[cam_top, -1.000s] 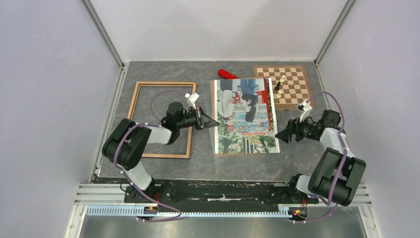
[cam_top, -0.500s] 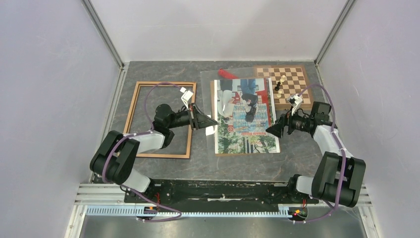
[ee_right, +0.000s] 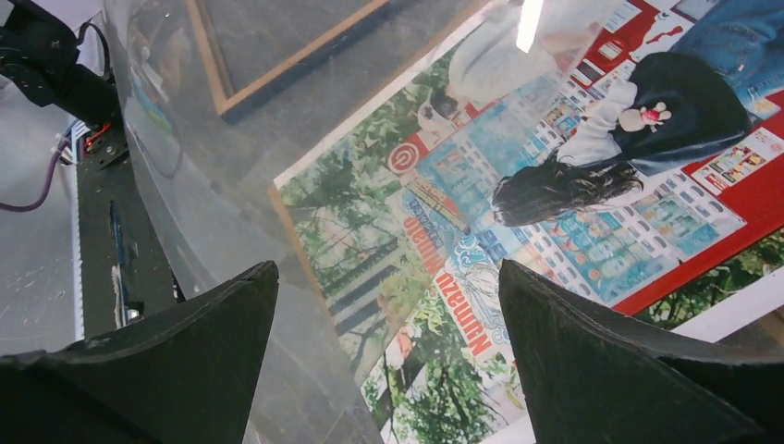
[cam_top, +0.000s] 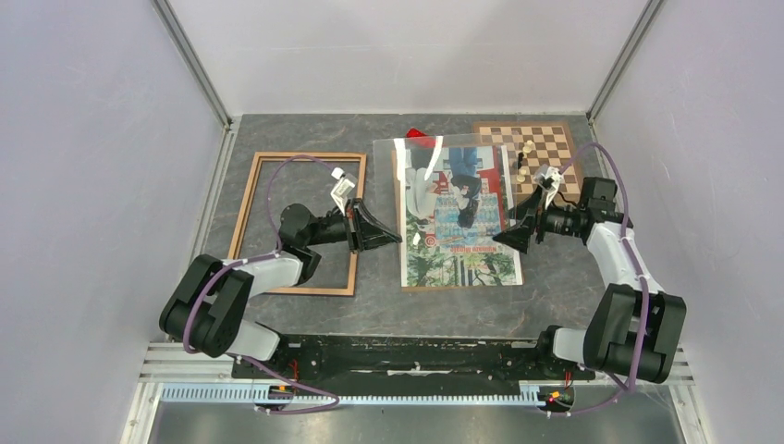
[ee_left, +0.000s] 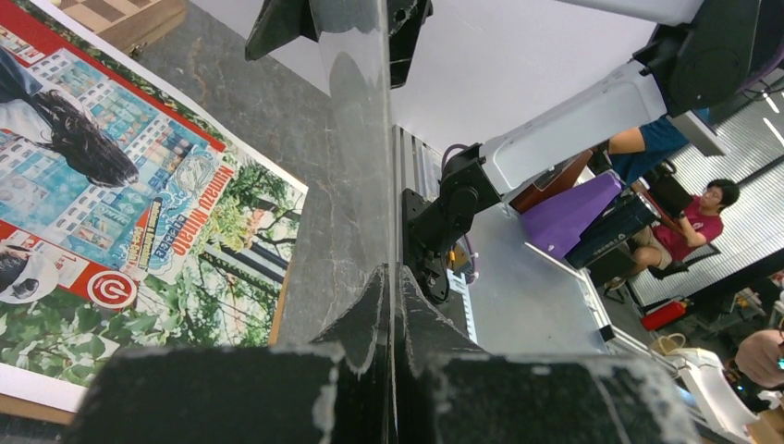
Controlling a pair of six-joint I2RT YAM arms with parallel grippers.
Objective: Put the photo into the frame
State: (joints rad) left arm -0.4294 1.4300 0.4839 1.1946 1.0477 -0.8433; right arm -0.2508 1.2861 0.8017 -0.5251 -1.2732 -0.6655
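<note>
My left gripper [cam_top: 398,240] pinches the clear pane [cam_top: 430,180] by its edge; my right gripper [cam_top: 504,239] is spread, holding nothing. The photo [cam_top: 462,264] lies flat just right of the frame [cam_top: 248,199]. It looks thin and floppy, so I'd take it by an edge.

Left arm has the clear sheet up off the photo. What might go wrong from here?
1. The left gripper pinches the clear sheet by one edge only, and the right gripper has its jaws open at the opposite edge. The tilted sheet may slip or swing down onto the photo.
2. The sheet's far corner and the right gripper are close to the chess pieces, which may get knocked over.
</note>
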